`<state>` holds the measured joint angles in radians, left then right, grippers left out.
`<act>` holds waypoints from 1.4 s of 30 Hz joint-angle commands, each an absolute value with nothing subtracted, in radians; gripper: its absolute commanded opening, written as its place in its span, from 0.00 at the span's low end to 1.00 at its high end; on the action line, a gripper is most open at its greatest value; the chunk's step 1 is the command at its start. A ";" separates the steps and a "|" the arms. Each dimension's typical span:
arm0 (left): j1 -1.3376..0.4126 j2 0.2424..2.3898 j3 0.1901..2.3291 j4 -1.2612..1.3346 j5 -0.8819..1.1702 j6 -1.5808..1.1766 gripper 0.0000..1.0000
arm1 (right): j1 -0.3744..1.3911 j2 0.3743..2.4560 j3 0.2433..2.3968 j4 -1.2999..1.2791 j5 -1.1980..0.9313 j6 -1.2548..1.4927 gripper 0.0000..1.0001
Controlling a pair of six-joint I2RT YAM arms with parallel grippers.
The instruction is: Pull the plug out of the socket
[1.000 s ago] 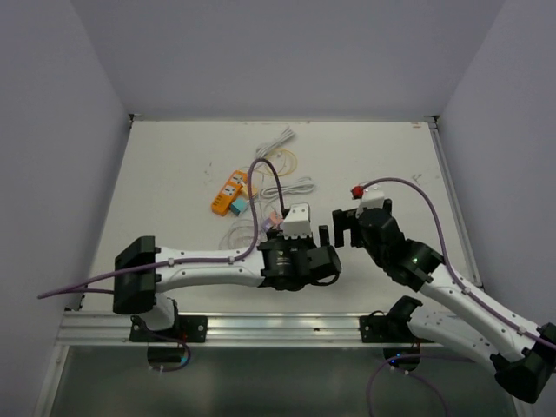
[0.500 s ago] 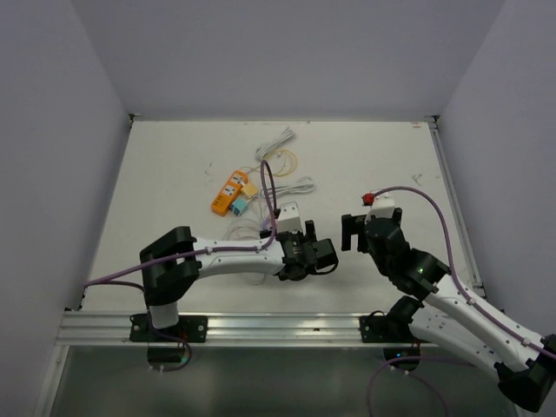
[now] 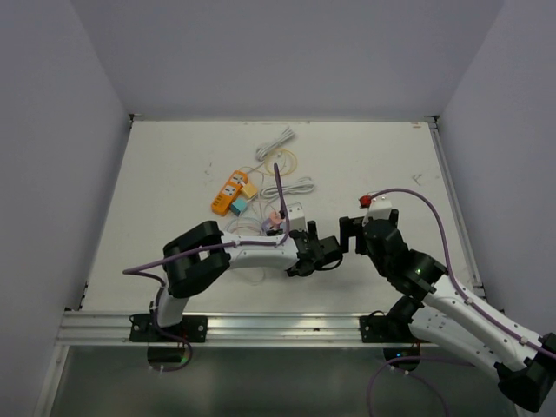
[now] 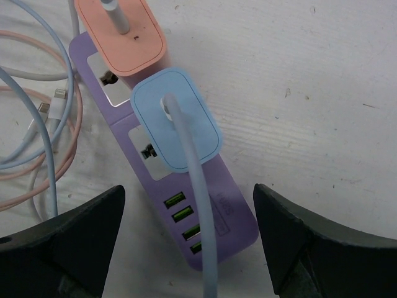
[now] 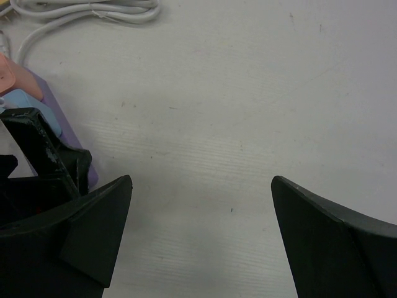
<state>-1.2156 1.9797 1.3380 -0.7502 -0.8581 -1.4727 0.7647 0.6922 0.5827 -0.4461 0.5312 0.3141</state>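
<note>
Your left hand (image 4: 187, 211) hangs spread astride the blue plug (image 4: 175, 119), which sits in the purple power strip (image 4: 232, 214) on the scuffed white counter (image 4: 322, 93), beside a peach plug (image 4: 124, 34). Your right hand (image 5: 201, 186) gapes wide just beside it. Plain pale walls (image 3: 287, 52) enclose the counter.

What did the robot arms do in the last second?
The left hand dropped toward the counter, elbow swinging in. It is open over the blue plug, holding nothing. The right hand barely shifted and stayed open. The orange block and white cables stayed put.
</note>
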 commanded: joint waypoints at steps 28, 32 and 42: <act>-1.186 1.761 0.905 0.218 -0.440 -0.203 0.07 | 0.764 0.664 0.583 -0.396 0.532 0.317 0.99; -1.163 1.750 0.853 0.267 -0.295 -0.025 0.02 | 0.765 0.681 0.595 -0.408 0.537 0.336 0.99; -1.049 1.730 0.842 0.295 -0.038 0.107 0.55 | 0.764 0.683 0.606 -0.428 0.549 0.333 0.99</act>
<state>-1.0519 1.7634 0.8352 0.2398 -0.1219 0.0158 0.7593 0.6922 0.5808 -0.4408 0.5320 0.3214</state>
